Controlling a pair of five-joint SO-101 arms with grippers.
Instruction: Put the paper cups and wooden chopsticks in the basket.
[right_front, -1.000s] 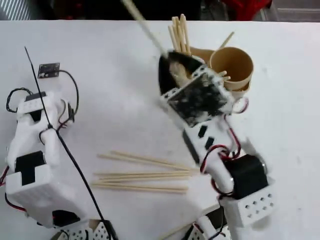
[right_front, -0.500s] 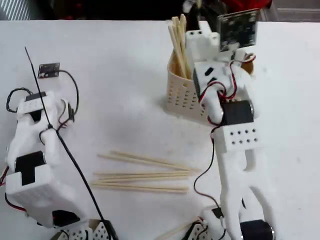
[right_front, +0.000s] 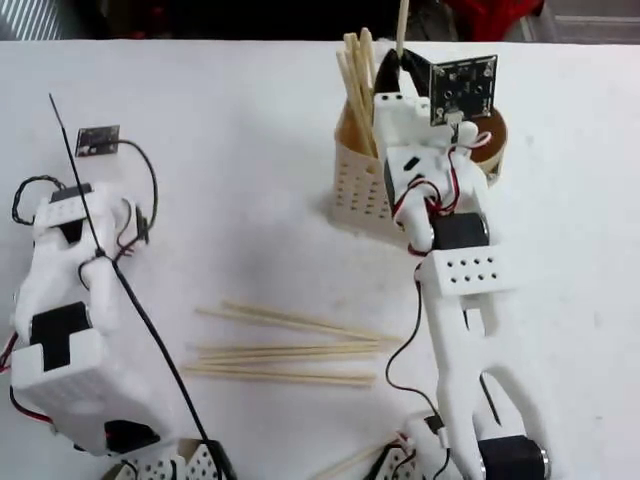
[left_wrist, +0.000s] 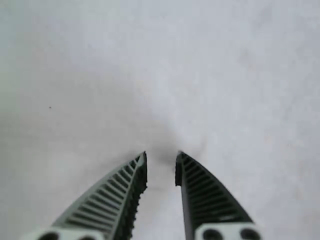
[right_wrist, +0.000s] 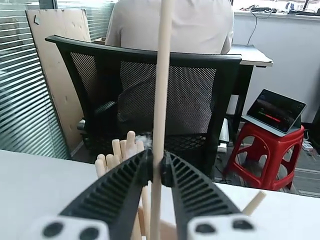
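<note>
Your right gripper clamps a pale wooden chopstick upright over the white perforated basket; its arm mostly hides a brown paper cup. Your left gripper is slightly parted, empty.

- High camera: fixed well above, looking down at a slant on the bench.
- Left wrist camera: behind my left fingers, facing down, close to the bench.
- Right wrist camera: looks level past my right fingers into the room. It shares the held chopstick and the upright chopsticks with the high view.
</note>
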